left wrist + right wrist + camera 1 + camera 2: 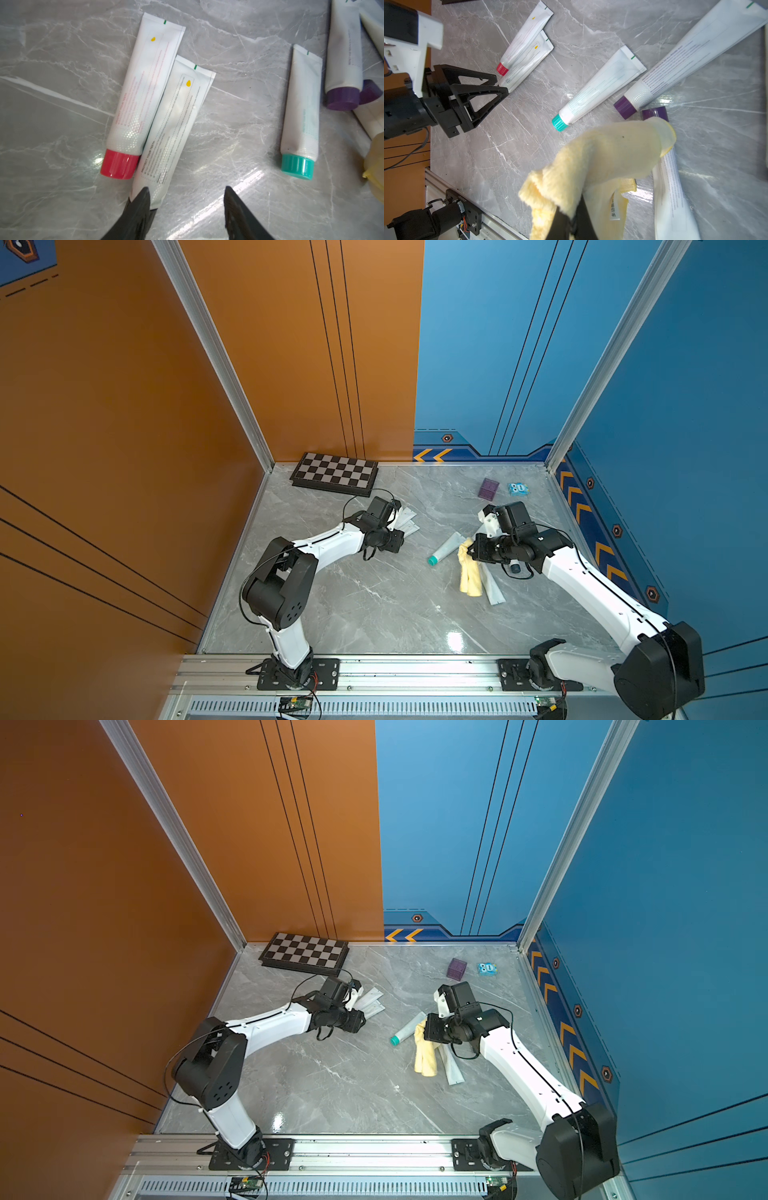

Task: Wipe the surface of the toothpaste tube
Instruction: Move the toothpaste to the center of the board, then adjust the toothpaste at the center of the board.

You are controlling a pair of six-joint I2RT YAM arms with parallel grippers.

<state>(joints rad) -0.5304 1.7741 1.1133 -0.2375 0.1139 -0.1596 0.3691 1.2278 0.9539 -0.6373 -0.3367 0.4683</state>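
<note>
Several white toothpaste tubes lie on the grey marble table (374, 605). A red-capped tube (145, 87) and a tube (176, 128) with its cap hidden lie side by side. My left gripper (187, 193) stands open at that second tube's cap end, one finger (141, 205) overlapping it, bare table between the fingers. A teal-capped tube (598, 89) lies apart, and two purple-capped tubes (685, 58) lie further on. My right gripper (571, 220) is shut on a yellow cloth (608, 153), which drapes over a purple-capped tube (670, 197). In both top views the cloth (469, 576) hangs beside the teal-capped tube (409, 1029).
A folded chessboard (334, 473) lies at the back left. A purple cube (488, 488) and a small blue box (518, 489) sit at the back right. Orange and blue walls enclose the table, with an aluminium rail (415, 672) along the front.
</note>
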